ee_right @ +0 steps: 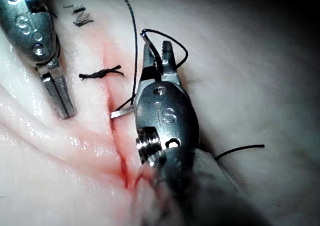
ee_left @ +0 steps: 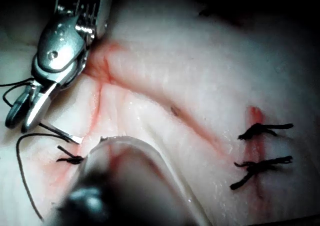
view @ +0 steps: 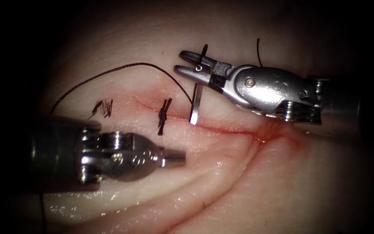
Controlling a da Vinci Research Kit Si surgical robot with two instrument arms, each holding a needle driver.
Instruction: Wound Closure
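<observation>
An "S" is stamped on my left tool (ee_right: 59, 93), jaws together, empty, left of the cut (view: 221, 128); my right tool (view: 187, 63), marked "IS", grips the needle (view: 195, 108) near its tail, tip at the cut, thread (view: 109, 73) trailing left.

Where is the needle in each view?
Endoscope: the needle hangs from the right tool, its lower end at the cut, right of the stitch.
Left wrist: its bright end lies between the right tool and the stitch.
Right wrist: its end shows beside the right tool, at the cut.
Landmark: the stitch.
The left tool holds nothing.
</observation>
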